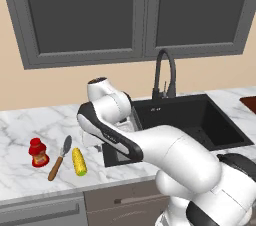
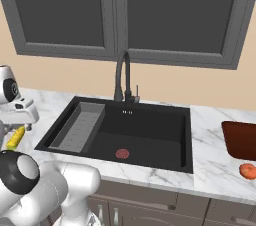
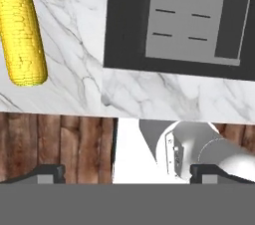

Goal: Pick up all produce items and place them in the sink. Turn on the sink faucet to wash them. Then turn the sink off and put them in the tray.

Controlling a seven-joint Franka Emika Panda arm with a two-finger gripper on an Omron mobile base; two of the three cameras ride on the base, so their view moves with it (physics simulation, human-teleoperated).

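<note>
Two produce items are noted, neither yet in the sink.

Left base view: the small yellow corn cob with a greenish end [image 1: 79, 162] is seen lying flat on the white marbled desk [image 1: 30, 130], left of the large matte-black rectangular sink [image 1: 220, 120] and just beside the wooden-handled metal spatula [image 1: 59, 158]. The squat red bottle [image 1: 38, 152] stands further left. The tall black gooseneck faucet [image 1: 164, 72] rises behind the basin.

Right base view: the orange-red oblong vegetable [image 2: 248, 171] is found on the desk well right of the sink, near the flat dark reddish-brown tray [image 2: 240, 140]. The grey ribbed insert [image 2: 80, 126] sits in the basin's left part, the round red drain [image 2: 122, 153] on its floor. The cob shows at the left edge.

Hand view: the tool [image 3: 127, 174] is seen with its tips spread wide and nothing between them; the cob lies up and to the left, apart from them.

Handling, judged: the cob is expected to be stiff, light and round, and liable to roll. A hold across its mid-length, jaws square to the long axis, is advised. The kernelled surface should give fair grip.
</note>
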